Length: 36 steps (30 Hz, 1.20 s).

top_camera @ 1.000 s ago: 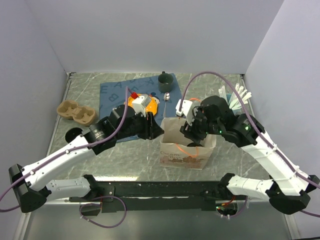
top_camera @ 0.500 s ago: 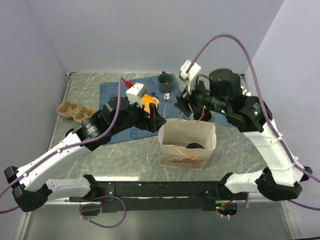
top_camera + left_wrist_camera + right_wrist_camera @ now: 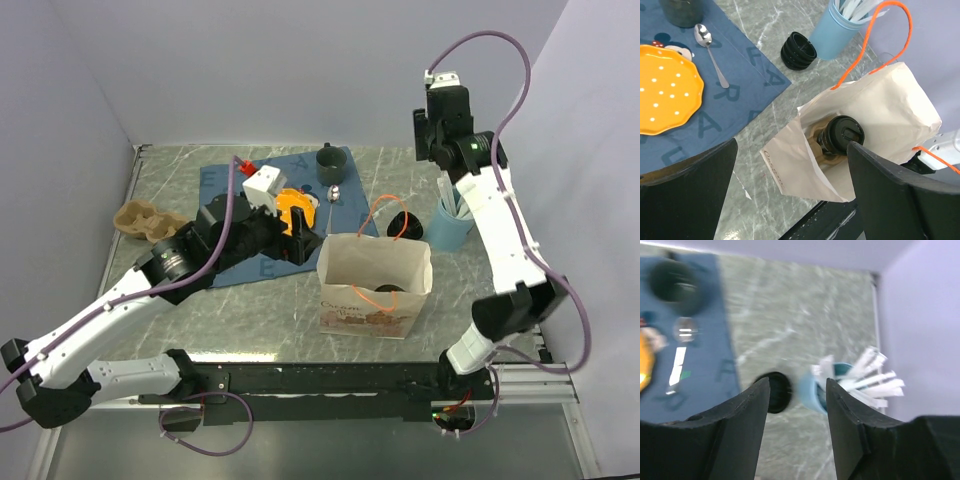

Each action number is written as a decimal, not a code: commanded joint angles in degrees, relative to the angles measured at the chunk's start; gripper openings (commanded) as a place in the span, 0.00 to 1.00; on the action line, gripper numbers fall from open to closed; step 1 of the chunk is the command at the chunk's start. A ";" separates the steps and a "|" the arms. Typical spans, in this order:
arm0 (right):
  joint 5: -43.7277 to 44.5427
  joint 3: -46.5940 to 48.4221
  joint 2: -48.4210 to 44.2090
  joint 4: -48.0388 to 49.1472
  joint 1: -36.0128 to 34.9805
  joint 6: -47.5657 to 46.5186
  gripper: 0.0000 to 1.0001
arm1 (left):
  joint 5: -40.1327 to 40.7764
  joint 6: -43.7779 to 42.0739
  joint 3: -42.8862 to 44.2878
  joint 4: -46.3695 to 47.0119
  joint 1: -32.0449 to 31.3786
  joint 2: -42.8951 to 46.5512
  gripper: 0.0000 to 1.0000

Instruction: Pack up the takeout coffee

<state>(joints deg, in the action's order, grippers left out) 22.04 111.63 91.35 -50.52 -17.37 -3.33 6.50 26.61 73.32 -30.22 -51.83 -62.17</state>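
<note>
table (image 3: 250,310): the surface on which the paper bag (image 3: 375,285) is stood upright with its mouth open, presumably so that it can be loaded from above.
placemat (image 3: 225,185): laid to the left of and behind the paper bag; no part is played in the packing.
paper bag: used as the container; its orange handles are left slack and clear of the mouth.
left gripper (image 3: 792,150): held just left of the bag's mouth with fingers spread wide and nothing in them.
right gripper (image 3: 797,385): raised high behind the bag on the right; the fingers are seen apart and empty.
cup carrier (image 3: 150,225): set well to the left of the bag, unused.
blue tumbler (image 3: 447,225): placed behind the bag on the right, filled with white sticks.
coffee cup (image 3: 842,135): seated upright inside the bag, lid on; the main step is judged done.
lid stack (image 3: 402,225): left just behind the bag.
</note>
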 commanded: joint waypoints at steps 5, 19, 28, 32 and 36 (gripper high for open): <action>0.74 -0.01 7.61 0.50 9.54 2.02 0.51 | 2.99 2.12 -0.10 -1.60 0.15 4.16 0.97; -3.50 -7.13 11.56 2.62 12.62 5.18 0.43 | 3.96 3.01 -2.48 -2.74 0.15 5.22 0.97; -2.44 -5.29 14.21 2.71 12.80 5.53 0.41 | 4.13 1.78 -1.51 -3.71 0.15 4.08 0.97; -1.57 -4.24 14.91 2.54 12.97 4.92 0.39 | 4.04 2.04 -1.60 -3.62 0.15 4.08 0.97; -1.13 -2.39 15.61 1.92 13.06 4.30 0.39 | 4.04 2.13 -1.60 -3.53 0.15 3.99 0.97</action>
<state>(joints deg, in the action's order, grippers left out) 19.05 105.12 106.17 -49.52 -4.93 1.15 9.96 29.19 69.87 -34.72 -51.81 -58.11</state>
